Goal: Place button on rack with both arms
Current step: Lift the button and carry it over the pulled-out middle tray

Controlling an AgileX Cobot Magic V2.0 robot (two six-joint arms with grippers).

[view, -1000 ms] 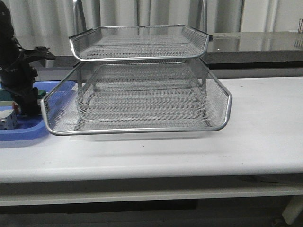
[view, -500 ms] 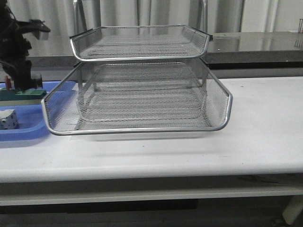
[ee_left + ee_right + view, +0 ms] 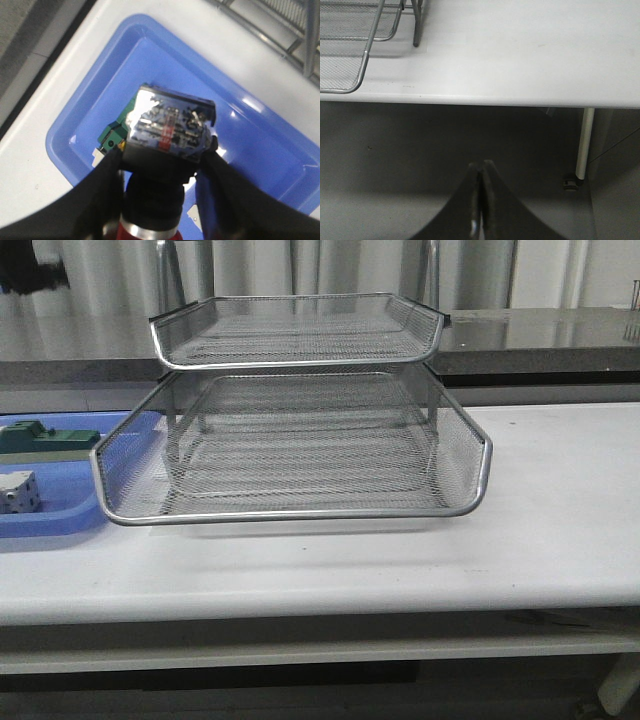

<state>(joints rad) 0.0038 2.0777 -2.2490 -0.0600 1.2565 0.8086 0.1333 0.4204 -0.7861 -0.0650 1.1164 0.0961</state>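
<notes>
Blue tray [image 3: 90,115] is far below now: the left gripper [image 3: 160,200] has lifted up, pinching the button [image 3: 167,135]. Next stop, the rack [image 3: 290,510]. The right gripper [image 3: 480,200] is pressed together.

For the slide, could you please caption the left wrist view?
Left hand holds the button above the blue tray.

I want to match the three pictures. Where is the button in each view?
Front view: not visible; lifted out of frame.
Left wrist view: the button is clamped in the left gripper, above the blue tray.
Right wrist view: not in it.
Shared landmark: the rack.
</notes>
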